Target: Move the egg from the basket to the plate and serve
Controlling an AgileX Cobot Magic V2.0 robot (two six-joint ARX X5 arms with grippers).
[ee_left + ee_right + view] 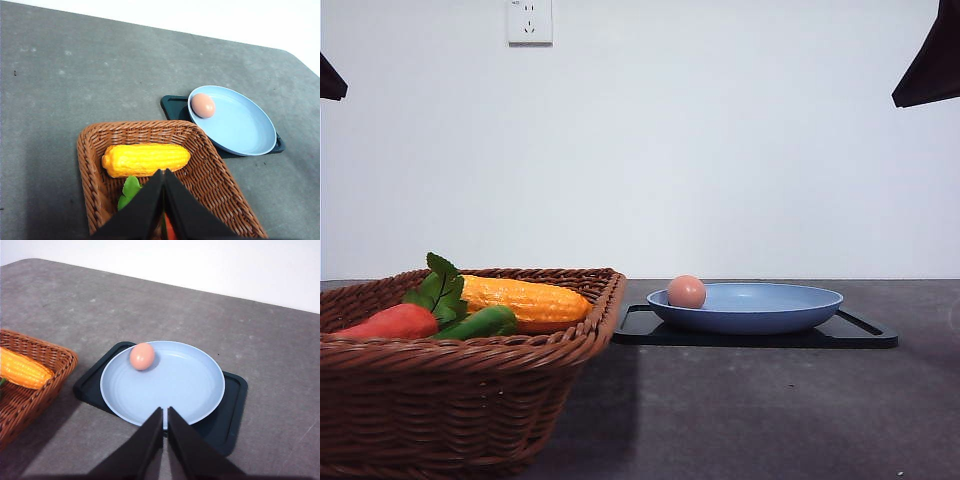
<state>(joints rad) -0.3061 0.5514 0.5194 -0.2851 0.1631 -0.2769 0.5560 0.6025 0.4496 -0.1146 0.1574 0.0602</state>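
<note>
1. Far left, front view: basket (470, 370) sits on the dark tabletop (770, 410), nearest the camera. Inside: carrot (388, 322) w/ green leaves, a green veg (480, 323) beside it, and corn cob (525, 300) lying across the back. No egg among them, so the basket's job looks done.
2. Left gripper (163, 172) hangs above the basket interior, over the leaves & carrot. Fingers pressed together, tips touching, nothing between them. Prob. parked there after the drop-off – a judgement, not seen.
3. Between basket & plate: only a narrow gap; tray corner is just beside the basket rim. Short carry by design, I'd say.
4. Black tray (865, 335) lies flat under the plate, edges showing on both sides. It likely serves as the carrier, so the plate can be served without touching the egg.
5. Plate (790, 310) rests centred on the tray. Egg (686, 291) lies inside the plate, against the rim on the basket side. Raised rim stops it rolling off, which is prob. why it settles there.
6. Right gripper (165, 412) hovers high, short of the plate and to its right, pointing toward its middle. Fingers together, holding nothing, apart from egg & plate.
7. Judged stage: transfer done, serving left. Next move needs the right claw to open & take plate or tray by the edge; tilt risk = egg rolling.
</note>
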